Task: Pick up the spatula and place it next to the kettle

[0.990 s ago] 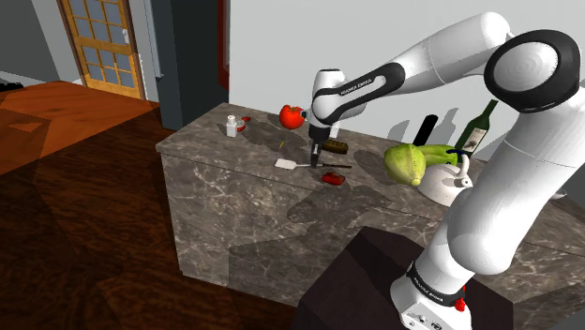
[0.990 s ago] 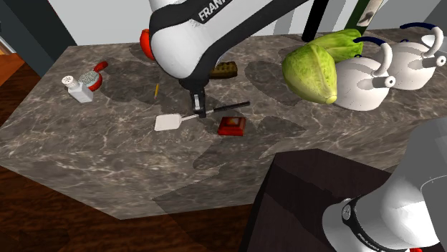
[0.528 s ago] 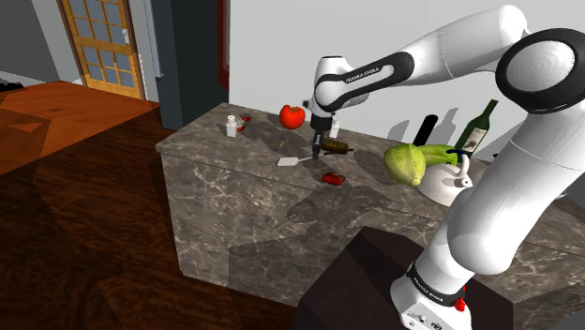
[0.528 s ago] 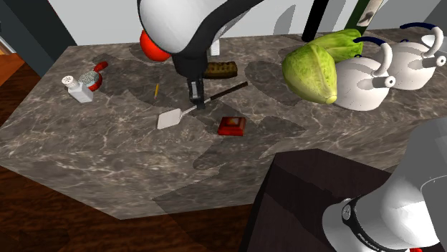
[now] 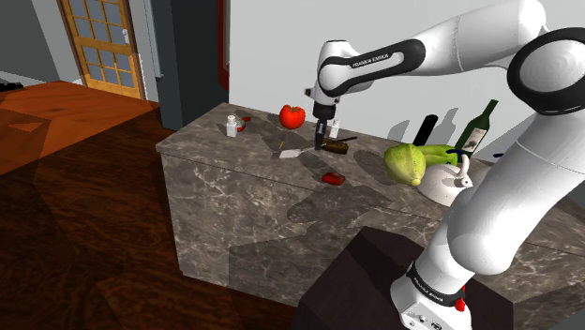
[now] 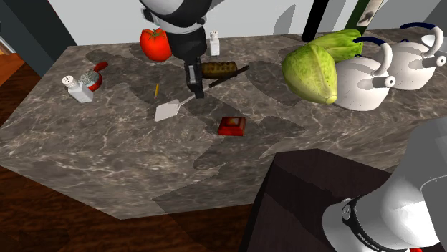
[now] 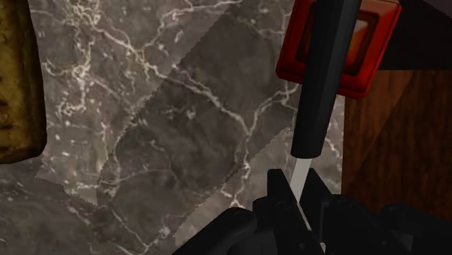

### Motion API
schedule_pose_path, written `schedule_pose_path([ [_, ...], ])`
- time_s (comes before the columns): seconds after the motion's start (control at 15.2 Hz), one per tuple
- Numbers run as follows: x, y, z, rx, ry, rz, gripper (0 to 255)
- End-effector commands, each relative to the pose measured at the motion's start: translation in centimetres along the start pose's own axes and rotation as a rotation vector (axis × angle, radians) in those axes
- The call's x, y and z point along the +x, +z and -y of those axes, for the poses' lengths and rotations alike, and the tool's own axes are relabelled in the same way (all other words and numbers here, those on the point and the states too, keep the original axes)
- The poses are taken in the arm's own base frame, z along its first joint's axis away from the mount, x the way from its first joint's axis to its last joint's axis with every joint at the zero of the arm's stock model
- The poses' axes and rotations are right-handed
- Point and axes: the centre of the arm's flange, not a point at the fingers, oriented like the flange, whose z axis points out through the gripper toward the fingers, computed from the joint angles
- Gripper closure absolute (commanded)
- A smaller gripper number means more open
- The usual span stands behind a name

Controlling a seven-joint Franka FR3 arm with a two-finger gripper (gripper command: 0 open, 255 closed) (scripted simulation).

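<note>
Spatula (image 6: 167, 111) had lain flat on counter (image 6: 107, 157) a second earlier. Now hung clear, blade low, upper middle of second exterior frame. Gripper (image 6: 195, 91) clamped shut on its thin neck. Lift looked done; carry to kettle (image 6: 362, 84), far right, remained.

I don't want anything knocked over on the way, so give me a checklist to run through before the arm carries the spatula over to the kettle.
1. Tool shut on spatula: ok, fingers clasp its thin shaft.
2. Spatula off the counter: ok, it looks lifted and tilted, blade low.
3. Which kettle: cannot tell, nearer kettle and farther kettle look alike.
4. Straight path: not ok, the green cabbage stands between.
5. Bare counter in front of the nearer kettle: ok.
</note>
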Motion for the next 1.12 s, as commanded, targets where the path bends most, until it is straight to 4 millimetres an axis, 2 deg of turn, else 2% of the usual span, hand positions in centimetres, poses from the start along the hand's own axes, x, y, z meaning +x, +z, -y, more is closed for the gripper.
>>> schedule_pose_path([
  [0.0,-0.1,-1.1,0.0,0.000,0.000,0.000,255],
  [1.06,-0.7,-9.5,0.0,0.000,0.000,0.000,255],
])
